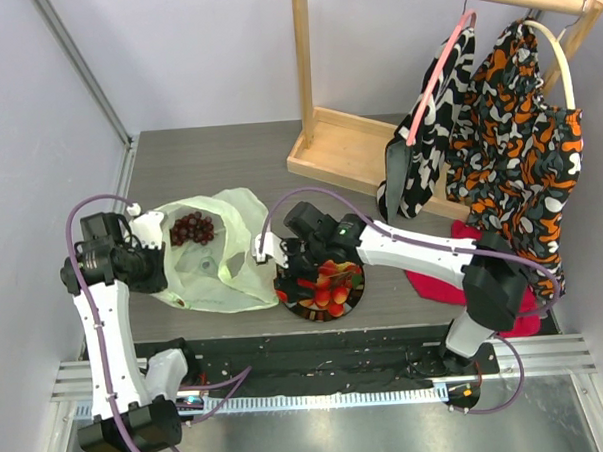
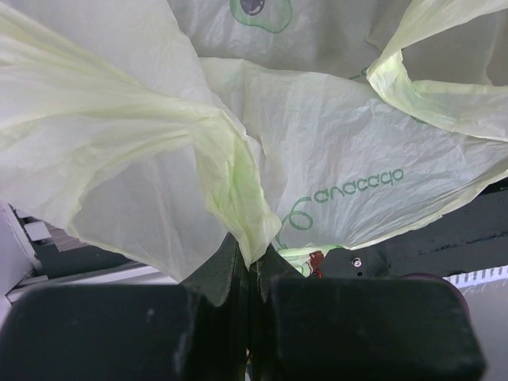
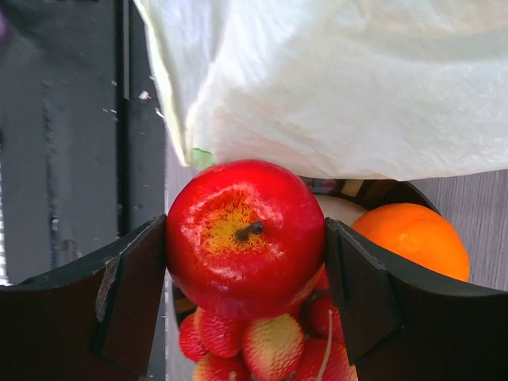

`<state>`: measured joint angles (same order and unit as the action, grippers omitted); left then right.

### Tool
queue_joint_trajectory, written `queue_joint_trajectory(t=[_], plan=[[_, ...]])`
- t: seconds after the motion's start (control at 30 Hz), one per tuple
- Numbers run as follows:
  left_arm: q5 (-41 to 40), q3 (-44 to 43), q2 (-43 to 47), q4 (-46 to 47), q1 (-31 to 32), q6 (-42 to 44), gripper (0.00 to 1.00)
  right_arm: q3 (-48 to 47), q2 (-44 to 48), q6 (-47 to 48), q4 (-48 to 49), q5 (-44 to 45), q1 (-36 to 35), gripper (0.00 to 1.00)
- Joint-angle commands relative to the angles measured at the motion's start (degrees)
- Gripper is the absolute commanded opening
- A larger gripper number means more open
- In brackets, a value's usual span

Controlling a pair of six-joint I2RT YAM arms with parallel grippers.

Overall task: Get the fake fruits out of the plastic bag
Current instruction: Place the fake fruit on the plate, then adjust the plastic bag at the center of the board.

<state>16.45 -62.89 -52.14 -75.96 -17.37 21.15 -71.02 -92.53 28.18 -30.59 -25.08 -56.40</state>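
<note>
The pale green plastic bag (image 1: 224,274) lies on the table at the left, its mouth held open. A dark purple grape bunch (image 1: 191,228) sits inside it. My left gripper (image 1: 159,260) is shut on a bunched fold of the bag's edge (image 2: 238,198). My right gripper (image 1: 296,276) is shut on the red apple (image 3: 244,234) just above the dark-rimmed plate (image 1: 357,302). An orange (image 3: 413,238) and red-and-yellow berries (image 3: 274,349) lie on the plate below the apple. The bag (image 3: 341,79) lies just left of the plate. No lemon shows.
A red cloth (image 1: 434,280) lies right of the plate under the right arm. A wooden clothes rack (image 1: 328,145) with patterned garments (image 1: 513,147) stands at the back right. A black mat (image 1: 317,360) runs along the table's near edge.
</note>
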Motion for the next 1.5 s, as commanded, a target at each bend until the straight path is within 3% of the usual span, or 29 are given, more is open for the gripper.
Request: queue_joint_trajectory(t=[0.0, 0.47, 0.57, 0.67, 0.7, 0.83, 1.03, 1.13, 1.23, 1.37, 1.47], plan=[[-0.63, -1.01, 1.69, -0.50, -0.04, -0.76, 0.00, -0.61, -2.47, 4.07, 2.99, 1.00, 0.50, 0.55], [-0.36, -0.74, 1.08, -0.06, -0.04, -1.02, 0.00, 0.97, -6.61, 5.31, 3.87, 2.41, 1.56, 0.59], [-0.01, -0.48, 0.72, 0.29, -0.12, -0.76, 0.00, 1.24, -6.26, 4.69, 3.87, 3.28, 1.38, 0.68], [0.16, -0.39, 0.29, 0.73, -0.04, -0.76, 0.00, 1.24, -5.21, 4.42, 3.43, 2.76, 1.38, 0.82], [0.16, -0.39, 0.28, 0.82, -0.04, -0.76, 0.00, 0.89, -4.86, 4.07, 2.39, 2.50, 1.30, 0.99], [0.25, 0.14, 0.28, -0.15, -0.04, 0.38, 0.00, -3.93, -2.22, 3.72, -4.99, 0.22, 1.30, 1.00], [-0.80, 1.37, 2.39, -1.20, -0.04, 4.25, 0.00, -18.69, 1.30, 1.44, -13.97, -2.43, 1.65, 0.99], [0.51, 0.76, 1.69, -1.20, -0.04, 2.85, 0.00, -24.41, -0.27, -2.32, -9.51, -3.83, 1.56, 0.98], [2.53, -0.73, 0.46, -1.55, -0.04, 0.84, 0.00, -29.07, -5.35, -6.64, -2.13, -6.02, 1.56, 0.91], [1.31, -2.76, -0.42, -2.96, -0.04, 1.17, 0.00, -37.66, -14.74, -17.17, 5.79, -10.24, -0.19, 0.74], [-2.20, -3.38, -0.77, -6.03, -0.04, 3.63, 0.00, -41.72, -21.61, -17.38, 7.82, -11.04, -3.88, 0.64]])
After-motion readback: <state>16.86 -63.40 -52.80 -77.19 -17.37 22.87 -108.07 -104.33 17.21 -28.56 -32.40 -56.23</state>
